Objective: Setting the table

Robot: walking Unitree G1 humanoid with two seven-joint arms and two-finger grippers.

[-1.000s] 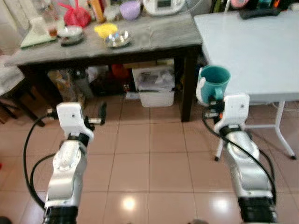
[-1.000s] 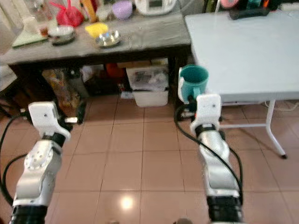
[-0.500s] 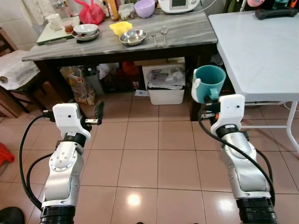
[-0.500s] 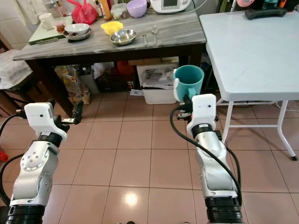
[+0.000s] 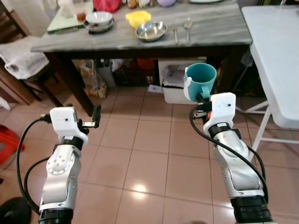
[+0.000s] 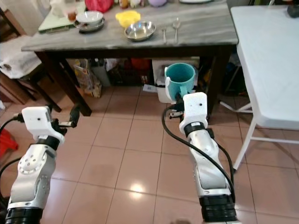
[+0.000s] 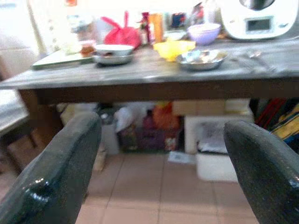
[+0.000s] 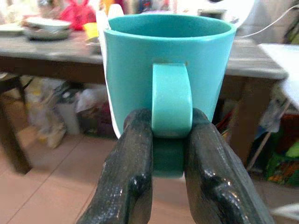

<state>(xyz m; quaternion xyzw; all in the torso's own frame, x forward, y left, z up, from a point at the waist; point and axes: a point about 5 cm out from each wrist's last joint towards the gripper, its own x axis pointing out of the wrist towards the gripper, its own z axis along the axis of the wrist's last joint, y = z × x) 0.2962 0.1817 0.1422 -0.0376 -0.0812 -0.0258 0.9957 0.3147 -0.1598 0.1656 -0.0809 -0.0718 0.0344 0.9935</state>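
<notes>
Teal and glossy, the mug (image 5: 201,81) stands upright in the air in the left eye view, held by the right pincer (image 5: 204,98) in front of the dark-legged grey bench (image 5: 140,39) and above the tiled floor (image 5: 149,154); a white part shows along the mug's left side. On the bench sit a steel bowl (image 5: 151,31), a yellow bowl (image 5: 138,18), a white bowl (image 5: 98,18) stacked on a darker dish, and a fork and a spoon (image 5: 181,32) lying side by side; what the bowls hold cannot be told. A white bench (image 5: 275,56) stands to the right. The left pincer (image 5: 96,117) hangs low over the floor on the left.

From the right eye view, the mug's inside (image 6: 180,72) looks bare teal.

Looking along the left wrist, the left pincer stands wide, its two black fingers (image 7: 56,172) well apart with nothing between them, the bench and its bowls beyond.

Along the right wrist, the right pincer's fingers (image 8: 131,172) clamp the mug's handle (image 8: 171,98) from both sides, the mug upright, its rim level.
</notes>
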